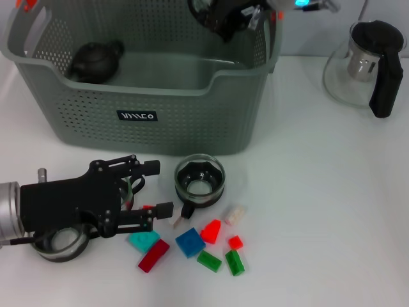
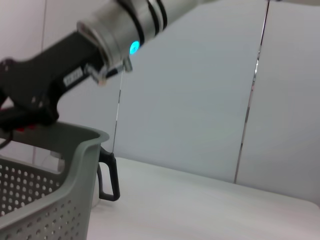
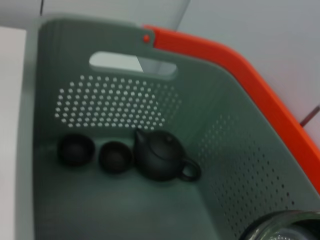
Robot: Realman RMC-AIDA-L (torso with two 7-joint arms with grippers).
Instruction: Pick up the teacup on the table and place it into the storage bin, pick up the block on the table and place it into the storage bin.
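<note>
The grey-green storage bin (image 1: 192,121) stands at the back of the table. My right gripper (image 1: 230,19) hangs over its right rear corner and seems shut on a glass teacup, whose rim shows in the right wrist view (image 3: 282,225). A second glass teacup (image 1: 199,178) stands on the table before the bin. Several coloured blocks lie near it, among them a blue block (image 1: 190,242) and a teal block (image 1: 144,240). My left gripper (image 1: 158,188) is open and empty, low over the table left of the teacup. A third glass cup (image 1: 61,244) sits under the left arm.
Inside the bin are a black teapot (image 3: 160,155) and two small dark cups (image 3: 75,150). An orange handle clip (image 3: 240,75) runs along the bin's rim. A glass pitcher (image 1: 361,64) with a black handle stands at the back right.
</note>
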